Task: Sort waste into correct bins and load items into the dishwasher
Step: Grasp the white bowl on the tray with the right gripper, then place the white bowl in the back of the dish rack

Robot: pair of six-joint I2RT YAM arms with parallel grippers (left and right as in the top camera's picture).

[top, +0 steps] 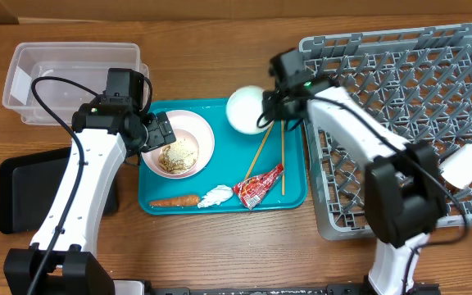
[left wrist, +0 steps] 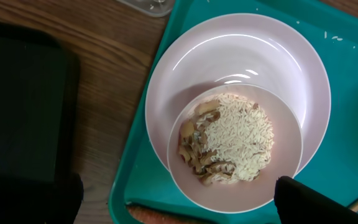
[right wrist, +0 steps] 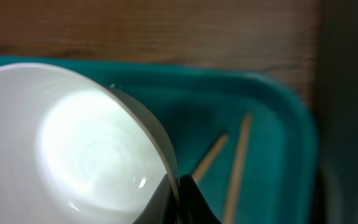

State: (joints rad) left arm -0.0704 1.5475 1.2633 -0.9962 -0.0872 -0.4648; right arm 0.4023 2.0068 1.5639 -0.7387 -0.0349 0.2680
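Note:
A pale plate [top: 206, 135] on the teal tray [top: 293, 195] carries a small bowl [top: 179, 156] of rice-like scraps [left wrist: 241, 137]. My left gripper [top: 156, 131] hovers open over this bowl [left wrist: 229, 190], one finger on each side of it in the left wrist view [left wrist: 179, 211]. My right gripper [top: 270, 111] is shut on the rim of a white bowl [top: 246, 108] at the tray's top right, and the right wrist view shows the fingers [right wrist: 180, 199] pinching the tilted bowl [right wrist: 73, 149]. Two chopsticks [top: 262, 152] [right wrist: 238, 162], a red wrapper [top: 259, 186], a napkin [top: 216, 196] and a carrot [top: 174, 200] lie on the tray.
The clear tub [top: 64, 70] stands at the back left. The black tray [top: 23, 197] lies at the left, partly under my left arm. The grey dish rack [top: 400, 82] fills the right side and has a white cup [top: 464, 166] at its right edge.

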